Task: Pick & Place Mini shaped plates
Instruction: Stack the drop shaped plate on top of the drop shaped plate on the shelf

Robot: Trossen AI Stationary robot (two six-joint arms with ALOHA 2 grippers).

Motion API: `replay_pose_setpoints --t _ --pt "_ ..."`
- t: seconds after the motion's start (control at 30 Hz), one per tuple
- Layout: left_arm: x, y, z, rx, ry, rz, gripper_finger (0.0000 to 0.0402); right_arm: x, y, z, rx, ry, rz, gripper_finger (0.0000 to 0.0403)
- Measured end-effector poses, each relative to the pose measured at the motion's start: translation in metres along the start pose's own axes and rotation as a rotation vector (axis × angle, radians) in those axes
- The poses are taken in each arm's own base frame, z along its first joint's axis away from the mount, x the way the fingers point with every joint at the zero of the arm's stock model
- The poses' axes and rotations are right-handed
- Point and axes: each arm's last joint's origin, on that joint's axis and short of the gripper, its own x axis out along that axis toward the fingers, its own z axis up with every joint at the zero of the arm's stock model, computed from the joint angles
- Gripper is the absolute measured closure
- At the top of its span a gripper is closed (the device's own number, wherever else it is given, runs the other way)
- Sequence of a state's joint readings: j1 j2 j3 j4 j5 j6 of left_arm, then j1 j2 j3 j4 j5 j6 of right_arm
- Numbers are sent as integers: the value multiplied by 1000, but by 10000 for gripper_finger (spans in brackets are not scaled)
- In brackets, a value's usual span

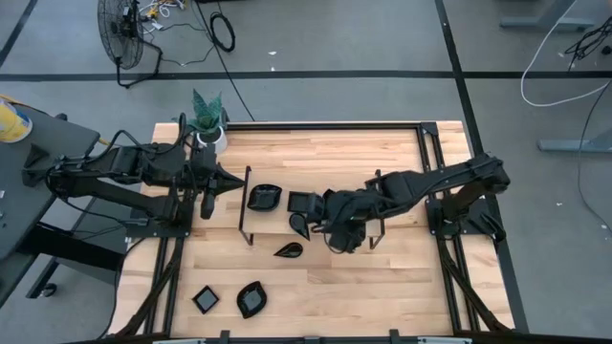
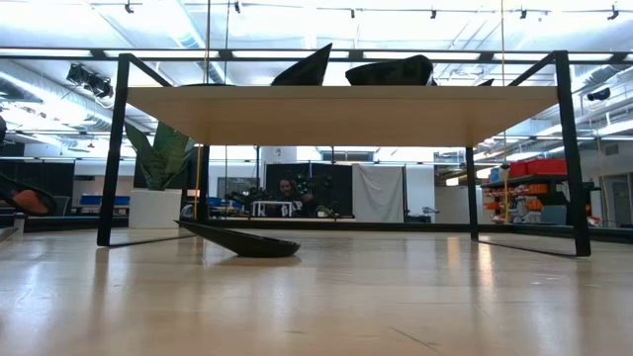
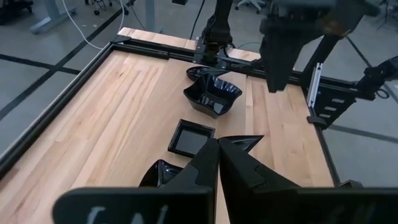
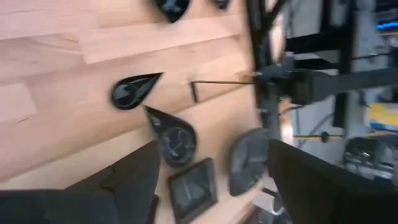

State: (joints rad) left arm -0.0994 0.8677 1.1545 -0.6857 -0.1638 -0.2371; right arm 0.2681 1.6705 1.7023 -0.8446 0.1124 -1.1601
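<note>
your right gripper (image 1: 337,232) hovers, jaws wide and empty, over glossy black mini shaped plates (image 1: 287,212) at mid-table: square, teardrop, wavy leaf. left gripper (image 1: 207,203) waits, pinched closed, near the potted plant (image 1: 207,119).

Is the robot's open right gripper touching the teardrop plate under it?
Apart. The right wrist view shows the teardrop plate lying on the wood in the gap between the open right gripper's fingers, neither one reaching it.
</note>
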Motion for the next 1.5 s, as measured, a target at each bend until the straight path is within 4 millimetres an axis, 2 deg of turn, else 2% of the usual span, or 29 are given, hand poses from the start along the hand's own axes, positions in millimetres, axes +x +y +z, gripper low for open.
replay_pose_setpoints --t 0.3,0.67,0.93,1.27,1.5 --pt "0 0 0 13 0 0 385 31 8 2 -22 36 90 130" --pt "0 0 0 15 0 0 385 58 14 0 -27 69 150 131" --pt "0 0 0 16 0 0 385 70 13 -8 -38 90 170 131" --pt "0 0 0 22 0 0 385 75 11 -17 -25 109 178 131" --pt "0 0 0 25 1 -3 385 84 20 -20 -40 120 212 131"
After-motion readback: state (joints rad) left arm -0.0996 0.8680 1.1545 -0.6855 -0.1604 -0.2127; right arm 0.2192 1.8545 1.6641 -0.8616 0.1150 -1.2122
